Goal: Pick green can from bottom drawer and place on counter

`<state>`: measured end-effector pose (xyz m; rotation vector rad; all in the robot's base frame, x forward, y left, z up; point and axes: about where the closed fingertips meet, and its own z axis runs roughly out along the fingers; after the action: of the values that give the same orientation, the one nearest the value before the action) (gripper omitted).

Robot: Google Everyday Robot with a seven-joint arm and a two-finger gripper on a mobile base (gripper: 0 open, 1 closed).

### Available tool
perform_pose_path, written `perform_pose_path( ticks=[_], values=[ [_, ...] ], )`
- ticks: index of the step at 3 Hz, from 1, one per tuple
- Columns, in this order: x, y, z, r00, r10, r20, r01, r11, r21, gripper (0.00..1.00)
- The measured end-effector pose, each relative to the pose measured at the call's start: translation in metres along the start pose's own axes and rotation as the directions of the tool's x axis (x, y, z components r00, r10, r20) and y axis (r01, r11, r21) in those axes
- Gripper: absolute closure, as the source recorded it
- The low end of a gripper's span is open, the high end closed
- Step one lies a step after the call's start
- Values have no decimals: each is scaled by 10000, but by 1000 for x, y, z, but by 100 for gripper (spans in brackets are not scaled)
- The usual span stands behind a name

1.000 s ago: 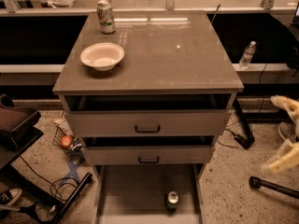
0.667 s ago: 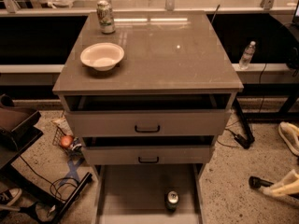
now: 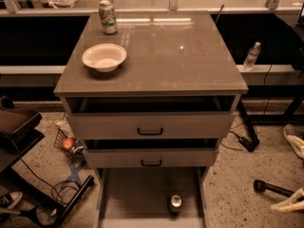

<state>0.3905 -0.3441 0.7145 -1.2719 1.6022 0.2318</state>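
Note:
The green can [image 3: 175, 204] stands upright near the front of the open bottom drawer [image 3: 135, 194], right of its middle; its silver top faces me. The counter [image 3: 166, 51] is the glossy grey-brown top of the cabinet. My gripper [image 3: 292, 175] is at the far right edge, low beside the cabinet and well right of the can. Its two pale fingers [image 3: 295, 145] stand wide apart and hold nothing.
A white bowl [image 3: 104, 57] and a pale can with red marks [image 3: 108, 17] sit on the counter's back left. The two upper drawers [image 3: 150, 125] are slightly ajar. A water bottle [image 3: 251, 56] stands on the right ledge. A black bar [image 3: 273, 189] and cables lie on the floor.
My gripper has dropped lower and moved right, towards the edge of view. The can, the drawers and the counter items have not moved.

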Motion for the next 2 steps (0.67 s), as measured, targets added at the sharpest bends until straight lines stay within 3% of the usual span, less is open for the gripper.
perform_pose_path(
  ticks=[1,2],
  values=[
    [3,2,3,9998,189,35,-189,9998,-7,0],
    [26,15,20,9963,817,261,-819,9966,37,0]
  ],
)
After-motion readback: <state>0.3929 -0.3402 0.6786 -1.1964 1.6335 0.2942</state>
